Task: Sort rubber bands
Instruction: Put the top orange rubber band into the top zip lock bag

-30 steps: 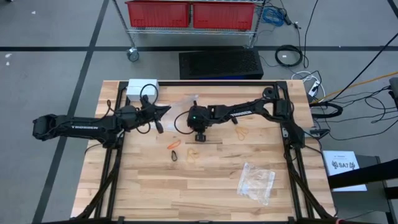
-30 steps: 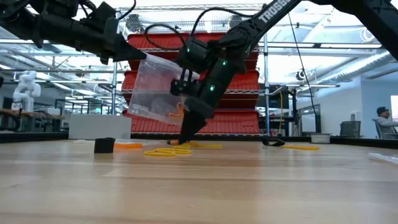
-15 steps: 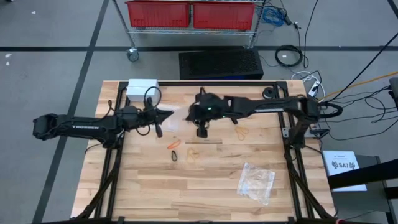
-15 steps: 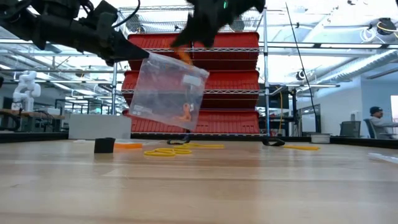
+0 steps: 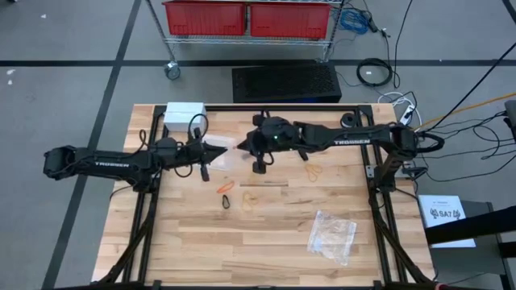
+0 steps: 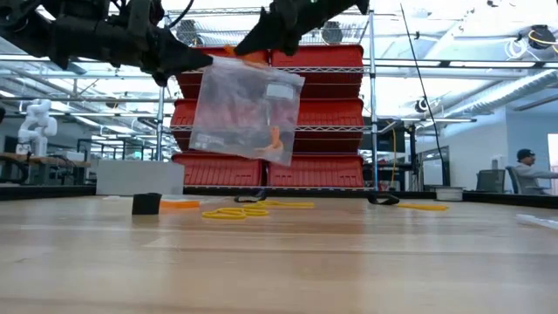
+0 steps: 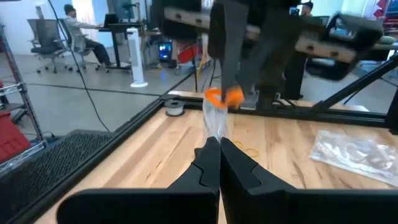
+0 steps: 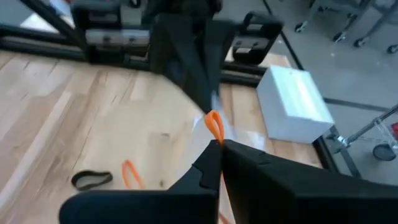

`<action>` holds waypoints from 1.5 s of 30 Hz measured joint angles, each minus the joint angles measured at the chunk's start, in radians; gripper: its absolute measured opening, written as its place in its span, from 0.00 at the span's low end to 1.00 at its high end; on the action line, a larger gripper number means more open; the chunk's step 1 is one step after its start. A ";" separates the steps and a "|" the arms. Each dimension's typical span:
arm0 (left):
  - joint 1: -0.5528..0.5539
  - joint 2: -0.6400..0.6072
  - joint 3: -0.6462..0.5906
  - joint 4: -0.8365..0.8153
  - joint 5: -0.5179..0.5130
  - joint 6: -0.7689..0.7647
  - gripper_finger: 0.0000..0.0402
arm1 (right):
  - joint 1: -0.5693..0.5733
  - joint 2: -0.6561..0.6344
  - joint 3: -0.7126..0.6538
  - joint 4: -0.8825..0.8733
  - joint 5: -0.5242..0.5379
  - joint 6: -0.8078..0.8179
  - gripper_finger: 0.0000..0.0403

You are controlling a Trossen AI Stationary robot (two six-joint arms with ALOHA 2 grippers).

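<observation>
Bright, even overhead light; soft shadows on table point(image 5: 274, 242). Low view backlit by ceiling glare. Wrist views' backgrounds blurred, near fingers soft.

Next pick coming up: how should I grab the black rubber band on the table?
The black rubber band stands on its edge as a narrow, elongated loop beside the orange one. Come straight down and pinch across its narrow middle, catching both strands; probably approach from its side away from the orange band.

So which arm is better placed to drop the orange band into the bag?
The right one: its hand already pinches the orange band at the bag, which the left hand holds up.
</observation>
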 joint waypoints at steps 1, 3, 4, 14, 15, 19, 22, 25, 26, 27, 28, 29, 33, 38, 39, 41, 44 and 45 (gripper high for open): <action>0.000 0.000 0.000 -0.001 0.000 -0.001 0.00 | -0.001 0.001 0.000 -0.005 -0.002 0.000 0.00; 0.000 0.000 0.000 0.000 0.000 -0.001 0.00 | -0.006 0.001 0.000 -0.021 -0.001 0.006 0.00; 0.000 0.000 0.000 0.000 0.000 -0.001 0.00 | -0.009 0.001 0.000 -0.030 -0.001 0.014 0.00; 0.000 0.000 0.000 0.000 0.029 -0.002 0.00 | -0.058 0.001 0.000 -0.068 -0.008 0.063 0.00; 0.000 0.000 0.000 0.000 0.030 -0.002 0.00 | -0.064 0.001 0.000 -0.081 -0.012 0.063 0.00; 0.000 0.000 0.000 0.000 0.031 -0.001 0.00 | -0.078 0.001 0.000 -0.117 -0.074 0.063 0.00; 0.000 0.000 0.000 0.000 0.031 -0.001 0.00 | -0.077 0.001 0.000 -0.110 -0.075 0.052 0.00; 0.000 0.000 0.000 -0.003 0.031 -0.001 0.00 | -0.076 0.001 0.000 -0.077 -0.041 0.022 0.00; 0.000 0.000 0.000 -0.004 0.031 -0.001 0.00 | -0.075 0.001 0.003 -0.079 -0.037 0.012 0.00; 0.000 0.000 0.000 -0.004 0.031 -0.001 0.00 | -0.075 0.001 0.009 -0.090 -0.037 0.007 0.00; 0.000 0.000 0.000 -0.004 0.031 -0.001 0.00 | -0.075 0.001 0.015 -0.100 -0.038 0.005 0.00; 0.000 0.000 0.000 -0.004 0.031 -0.001 0.00 | -0.074 0.001 0.018 -0.104 -0.049 0.002 0.00; 0.000 0.000 0.000 -0.004 0.031 -0.001 0.00 | -0.069 0.000 0.019 -0.134 -0.126 0.000 0.00; 0.000 0.000 0.000 -0.004 0.031 -0.002 0.00 | -0.069 0.000 0.019 -0.165 -0.162 0.002 0.00; 0.000 0.000 0.000 -0.003 0.031 -0.002 0.00 | -0.069 0.000 0.019 -0.164 -0.183 0.008 0.00; 0.000 0.000 0.000 -0.004 0.031 -0.003 0.00 | -0.069 0.000 0.019 -0.163 -0.198 0.019 0.00; 0.000 0.000 0.000 -0.003 0.050 -0.004 0.00 | -0.069 0.007 0.019 -0.159 -0.205 0.039 0.00; 0.000 0.000 0.000 -0.003 0.061 -0.009 0.00 | -0.069 0.009 0.019 -0.161 -0.214 0.045 0.00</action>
